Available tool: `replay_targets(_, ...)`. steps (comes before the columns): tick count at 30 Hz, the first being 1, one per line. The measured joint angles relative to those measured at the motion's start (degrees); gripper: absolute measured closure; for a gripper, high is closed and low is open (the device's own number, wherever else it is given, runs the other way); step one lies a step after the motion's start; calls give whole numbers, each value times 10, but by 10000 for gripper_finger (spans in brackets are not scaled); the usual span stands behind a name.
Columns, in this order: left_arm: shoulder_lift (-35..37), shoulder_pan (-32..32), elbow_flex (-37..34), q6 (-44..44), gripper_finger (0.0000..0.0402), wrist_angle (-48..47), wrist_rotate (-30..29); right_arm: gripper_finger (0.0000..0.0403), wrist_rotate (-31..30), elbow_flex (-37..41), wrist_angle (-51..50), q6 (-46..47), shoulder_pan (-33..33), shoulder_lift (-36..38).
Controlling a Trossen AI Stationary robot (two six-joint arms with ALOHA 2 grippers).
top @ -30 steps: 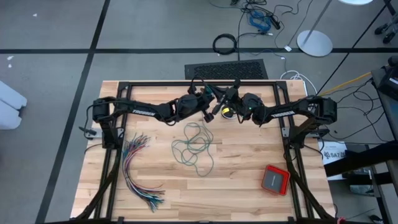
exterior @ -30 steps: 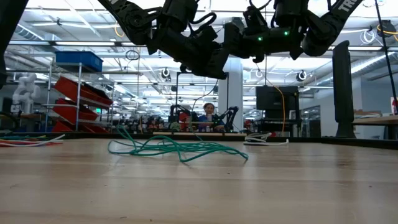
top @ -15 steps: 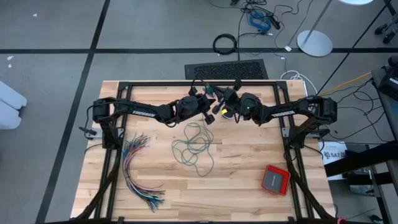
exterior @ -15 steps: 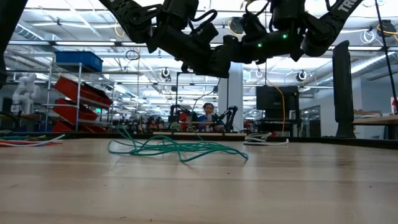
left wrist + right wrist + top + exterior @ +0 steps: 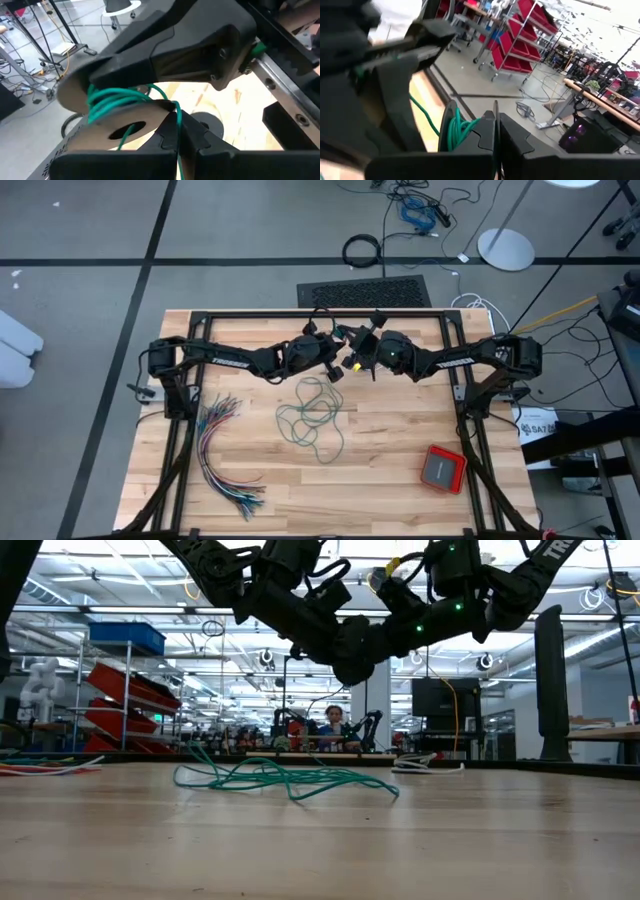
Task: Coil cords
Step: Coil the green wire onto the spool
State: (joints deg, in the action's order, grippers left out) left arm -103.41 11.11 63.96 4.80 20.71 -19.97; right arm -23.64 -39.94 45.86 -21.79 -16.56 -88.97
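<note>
Two grippers meet high over table's far middle: left gripper and right gripper nearly touching, left clamped tight on teal cord, right on spool's rim. We see thin green turns wound on a flat round spool betw. them. Rest lies below, loose tangle on pale wood; bare boards w/ room nearer us.

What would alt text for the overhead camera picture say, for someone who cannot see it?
Two dark robot arms meet above the far middle of a wooden table, left end effector and right end effector close together. A loose teal-green cord lies below them, many-coloured wires fan out at left, and a red box sits at right.
</note>
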Motion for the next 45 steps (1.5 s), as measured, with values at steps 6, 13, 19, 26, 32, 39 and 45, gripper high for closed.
replay_targets(6,0,0,0,0,402,-9,0,403,-3,0,-43,-23,0,0)
replay_targets(13,0,0,0,-1,402,-12,0,403,-7,0,-72,-43,0,0)
replay_targets(19,4,4,0,0,402,-44,0,403,-5,0,-102,-54,0,0)
replay_targets(26,24,11,0,5,401,-102,2,403,4,-1,-129,-50,4,2)
replay_targets(32,41,15,0,41,383,-131,4,403,40,0,-143,-43,6,22)
replay_targets(39,48,20,0,92,379,-143,0,403,98,1,-192,-23,6,69)
replay_targets(45,48,21,0,122,378,-136,5,403,196,1,-230,-9,11,109)
